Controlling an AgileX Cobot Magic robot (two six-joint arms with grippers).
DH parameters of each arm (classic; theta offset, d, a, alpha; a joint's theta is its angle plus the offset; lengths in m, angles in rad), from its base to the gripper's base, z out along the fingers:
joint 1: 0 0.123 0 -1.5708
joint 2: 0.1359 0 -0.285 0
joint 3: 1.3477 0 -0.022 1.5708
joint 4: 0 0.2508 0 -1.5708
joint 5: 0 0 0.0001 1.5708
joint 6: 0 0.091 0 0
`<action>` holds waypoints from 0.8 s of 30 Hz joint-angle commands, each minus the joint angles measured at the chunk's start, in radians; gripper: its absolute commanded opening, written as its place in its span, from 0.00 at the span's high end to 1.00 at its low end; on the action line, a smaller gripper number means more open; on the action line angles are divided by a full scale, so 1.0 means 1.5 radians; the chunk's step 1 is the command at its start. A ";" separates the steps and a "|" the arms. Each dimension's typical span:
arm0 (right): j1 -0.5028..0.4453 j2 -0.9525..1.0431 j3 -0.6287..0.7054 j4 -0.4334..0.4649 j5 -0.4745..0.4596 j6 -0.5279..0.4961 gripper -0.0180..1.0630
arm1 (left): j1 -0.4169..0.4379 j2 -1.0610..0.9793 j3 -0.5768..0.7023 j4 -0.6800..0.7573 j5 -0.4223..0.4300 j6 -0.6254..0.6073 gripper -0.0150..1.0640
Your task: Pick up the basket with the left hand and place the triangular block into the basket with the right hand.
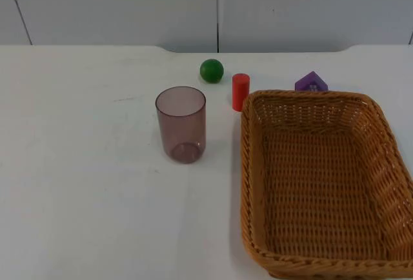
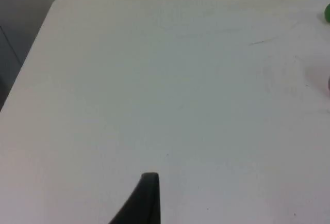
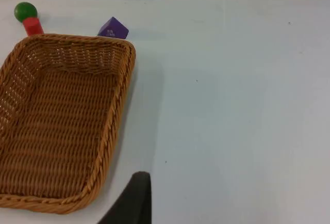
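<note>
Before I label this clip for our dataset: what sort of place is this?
Probably a robot test bench: a bare white table against a grey partition wall, with a wicker basket, toy blocks and a cup laid out.

my left hand [image 2: 147, 198]: one fingertip is showing, matte black, tapering to a blunt squared tip | my right hand [image 3: 135, 198]: one fingertip is showing, matte black, same tapered shape, plain and unmarked

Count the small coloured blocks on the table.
3: green ball near the wall, red cylinder beside the basket's far corner, purple block behind its far rim. Others may hide behind it.
</note>
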 commanded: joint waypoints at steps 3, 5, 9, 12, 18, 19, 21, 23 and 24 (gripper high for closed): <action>-0.004 0.009 -0.033 0.000 -0.010 -0.014 0.01 | 0.002 0.033 -0.027 -0.031 -0.014 0.001 0.01; -0.004 0.061 -0.060 0.000 -0.023 -0.016 0.01 | 0.002 0.076 -0.047 -0.036 -0.026 0.001 0.01; -0.004 0.136 -0.088 0.000 -0.048 -0.016 0.01 | 0.002 0.158 -0.074 -0.036 -0.056 0.001 0.01; -0.004 0.189 -0.108 0.000 -0.077 -0.016 0.01 | 0.002 0.218 -0.093 -0.036 -0.073 0.001 0.01; -0.004 0.314 -0.149 0.000 -0.138 -0.016 0.01 | 0.002 0.363 -0.135 -0.066 -0.112 0.004 0.01; -0.004 0.331 -0.150 0.000 -0.150 -0.016 0.01 | 0.002 0.388 -0.141 -0.073 -0.116 0.004 0.01; -0.004 0.373 -0.155 0.000 -0.170 -0.016 0.01 | 0.002 0.431 -0.151 -0.084 -0.122 0.006 0.01; -0.004 0.388 -0.155 0.001 -0.180 -0.016 0.01 | 0.002 0.452 -0.154 -0.091 -0.125 0.011 0.01; -0.004 0.406 -0.155 0.001 -0.187 -0.016 0.01 | 0.002 0.471 -0.156 -0.097 -0.135 0.015 0.01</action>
